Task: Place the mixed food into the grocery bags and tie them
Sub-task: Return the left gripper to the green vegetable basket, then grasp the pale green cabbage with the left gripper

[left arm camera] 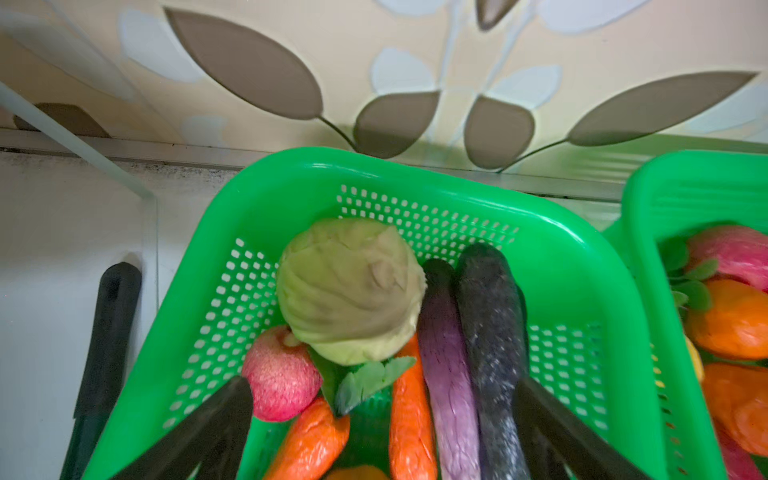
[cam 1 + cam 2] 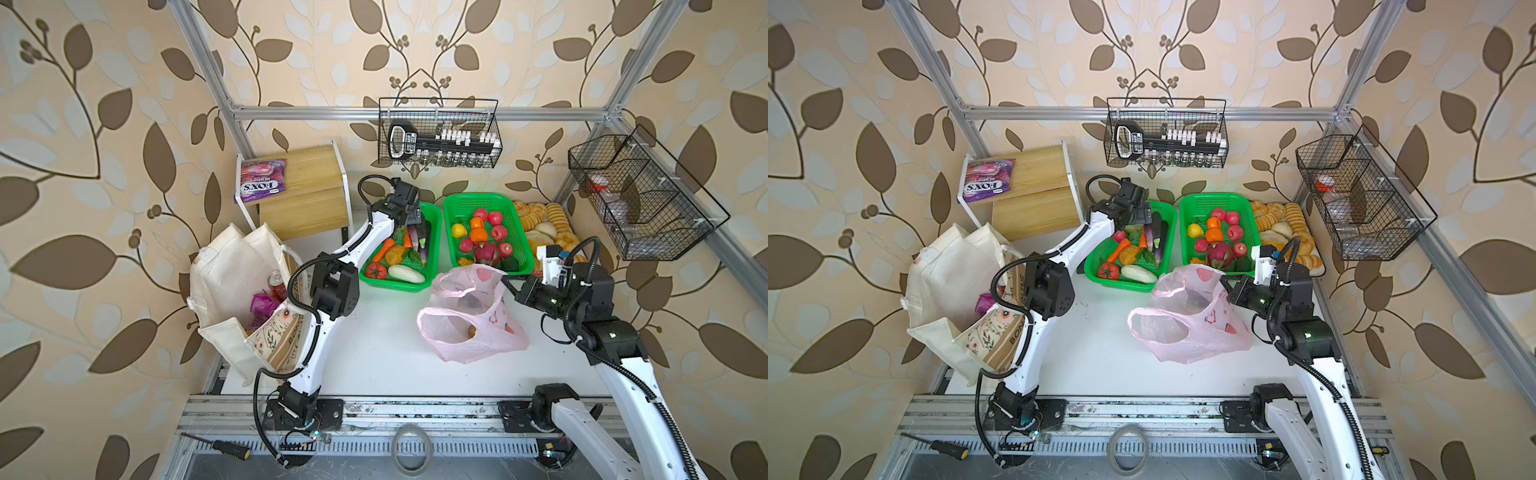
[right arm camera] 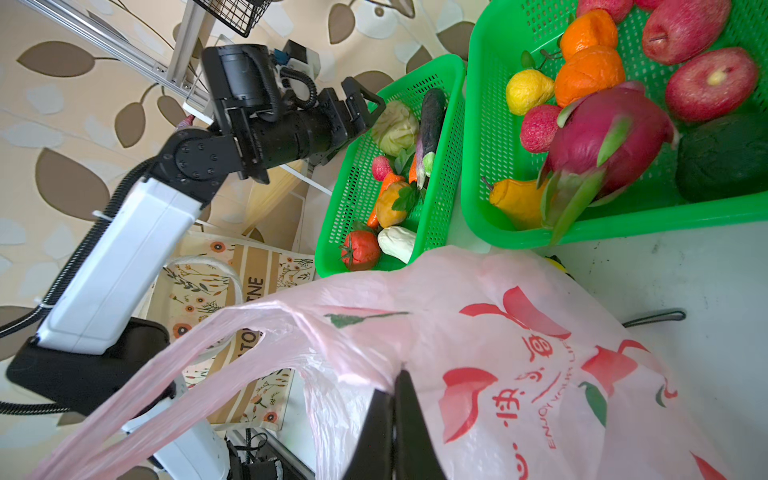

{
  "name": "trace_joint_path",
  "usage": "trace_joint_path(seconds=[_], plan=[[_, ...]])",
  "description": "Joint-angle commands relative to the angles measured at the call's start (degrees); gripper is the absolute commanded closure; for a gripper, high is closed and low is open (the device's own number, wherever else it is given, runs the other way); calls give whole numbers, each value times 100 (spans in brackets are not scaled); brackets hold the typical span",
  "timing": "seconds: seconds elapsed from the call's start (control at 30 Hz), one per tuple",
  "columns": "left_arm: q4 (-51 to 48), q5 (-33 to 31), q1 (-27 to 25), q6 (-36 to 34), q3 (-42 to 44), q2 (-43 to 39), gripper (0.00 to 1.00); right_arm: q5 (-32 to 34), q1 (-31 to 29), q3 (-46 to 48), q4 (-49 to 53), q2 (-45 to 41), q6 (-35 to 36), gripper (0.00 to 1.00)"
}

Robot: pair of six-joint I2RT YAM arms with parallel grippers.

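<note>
My left gripper (image 1: pixel 380 399) hangs open over the left green basket (image 1: pixel 374 166), its fingers either side of carrots and eggplants. Just beyond them lies the green cabbage (image 1: pixel 349 291), untouched. A red tomato (image 2: pixel 376 271) sits at that basket's near end. My right gripper (image 3: pixel 397 382) is shut on the rim of the pink peach-print bag (image 2: pixel 469 320), holding its mouth up. A brown potato (image 2: pixel 471 331) shows through the plastic. The cream canvas tote (image 2: pixel 232 282) stands open at the left, with a red soda can (image 2: pixel 276 282) and a purple packet (image 2: pixel 262 305) inside.
A second green basket (image 2: pixel 473 203) of fruit stands right of the first, with bread loaves (image 2: pixel 540 224) beyond it. A purple FOX'S packet (image 2: pixel 262 187) lies on the wooden shelf (image 2: pixel 307 199). Wire baskets hang on the frame. A screwdriver (image 2: pixel 228 446) and a tape roll (image 2: pixel 411 449) lie by the front rail.
</note>
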State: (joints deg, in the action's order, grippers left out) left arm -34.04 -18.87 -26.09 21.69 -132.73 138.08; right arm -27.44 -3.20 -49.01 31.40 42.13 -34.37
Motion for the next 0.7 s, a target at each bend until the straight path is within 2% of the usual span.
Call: trace_joint_path(seconds=[0.0, 0.13, 0.33, 0.43, 0.67], plan=[[281, -479, 136, 178, -377, 230, 1, -59, 4, -209, 97, -16, 119, 100], [459, -493, 156, -172, -583, 567, 1, -68, -1, -214, 70, 5, 96, 100], [605, -391, 213, -305, -787, 971, 1, -68, -3, -222, 50, 61, 123, 100], [754, -133, 253, -349, -792, 1091, 1, -66, -5, -239, 61, 67, 141, 100], [923, 354, 280, -603, -714, 911, 23, 19, -1, -240, 102, 54, 154, 100]])
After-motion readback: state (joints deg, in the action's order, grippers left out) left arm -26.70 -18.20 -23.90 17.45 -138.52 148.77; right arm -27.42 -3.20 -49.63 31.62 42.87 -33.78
